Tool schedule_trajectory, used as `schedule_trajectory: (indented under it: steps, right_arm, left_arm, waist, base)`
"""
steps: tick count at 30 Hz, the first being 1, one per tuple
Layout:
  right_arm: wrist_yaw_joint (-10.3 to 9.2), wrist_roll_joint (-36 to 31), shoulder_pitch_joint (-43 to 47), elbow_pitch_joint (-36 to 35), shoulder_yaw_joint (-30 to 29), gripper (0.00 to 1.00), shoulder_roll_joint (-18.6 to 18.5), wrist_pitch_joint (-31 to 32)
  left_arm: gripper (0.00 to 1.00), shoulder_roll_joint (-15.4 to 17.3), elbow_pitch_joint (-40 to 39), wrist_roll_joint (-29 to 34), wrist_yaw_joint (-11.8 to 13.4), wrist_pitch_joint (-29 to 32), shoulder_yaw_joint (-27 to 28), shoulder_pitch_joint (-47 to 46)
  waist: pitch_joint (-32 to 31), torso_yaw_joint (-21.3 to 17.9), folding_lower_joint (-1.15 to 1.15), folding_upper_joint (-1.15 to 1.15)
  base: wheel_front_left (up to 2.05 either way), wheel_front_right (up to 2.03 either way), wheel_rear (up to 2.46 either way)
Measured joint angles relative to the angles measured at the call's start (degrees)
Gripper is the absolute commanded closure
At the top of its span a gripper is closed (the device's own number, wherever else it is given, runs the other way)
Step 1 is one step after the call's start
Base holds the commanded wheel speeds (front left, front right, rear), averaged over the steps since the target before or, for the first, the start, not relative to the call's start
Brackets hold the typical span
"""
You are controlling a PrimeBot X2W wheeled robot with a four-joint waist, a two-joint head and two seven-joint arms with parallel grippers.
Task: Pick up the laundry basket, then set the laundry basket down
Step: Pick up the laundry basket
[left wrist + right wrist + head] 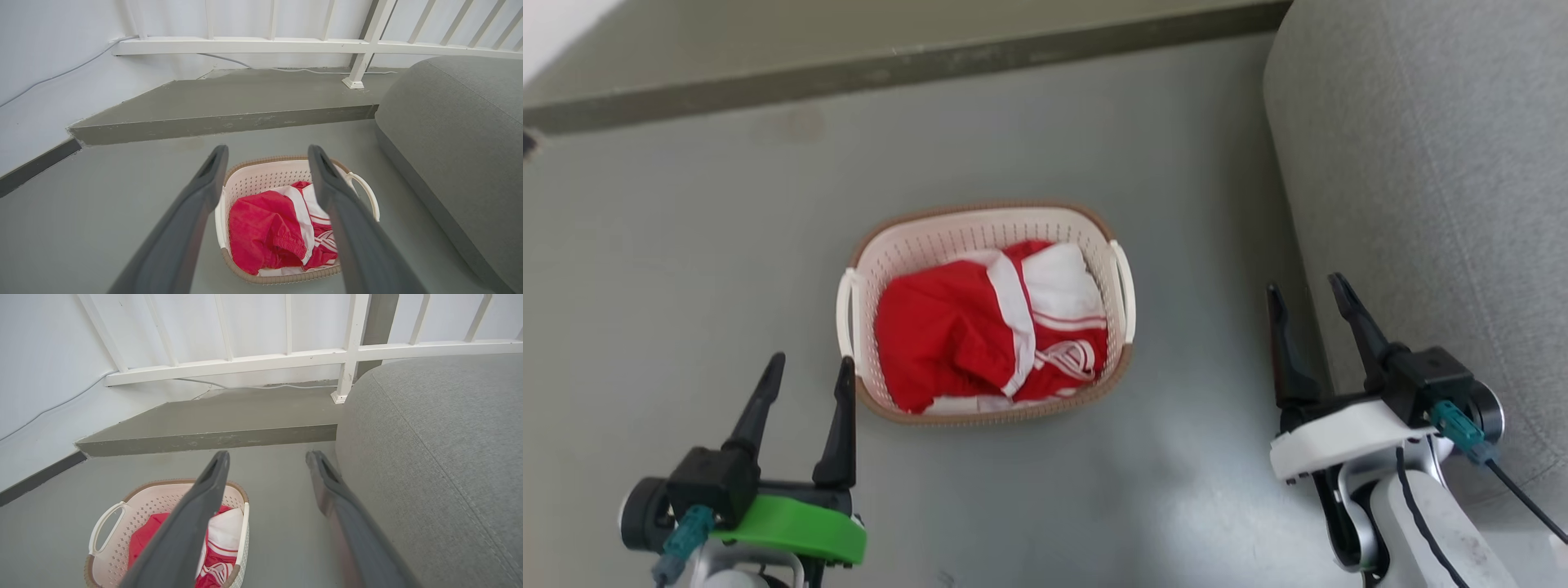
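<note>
Hovering spread and empty on both sides of the laundry basket (964,238)!

Down on the grey floor (686,245) with the basket: upright, red-and-white clothing (939,327) heaped inside, standing clear of the grey sofa (1421,163) on the right. Lower left in the head view, left gripper (811,361) with fingers (756,408) wide apart, clutching nothing, inner tip near the basket's near-left corner. Lower right, right gripper (1304,285) just as wide, also empty, well apart from the basket, hard alongside the sofa.
</note>
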Motion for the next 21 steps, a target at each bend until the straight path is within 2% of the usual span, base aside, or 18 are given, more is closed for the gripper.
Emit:
schedule_trajectory:
  steps: [21]
  right_arm:
    - [-0.08, -0.68, -9.27, -0.13, 2.25, 0.0, 1.25, 0.0]
  left_arm:
    - [0.0, 1.97, 1.42, -0.81, -1.21, 1.02, 2.37, -11.23]
  waist:
    - [15.62, -0.93, 0.01, 0.0]
  base:
    - [0.0, 0.0, 0.0]
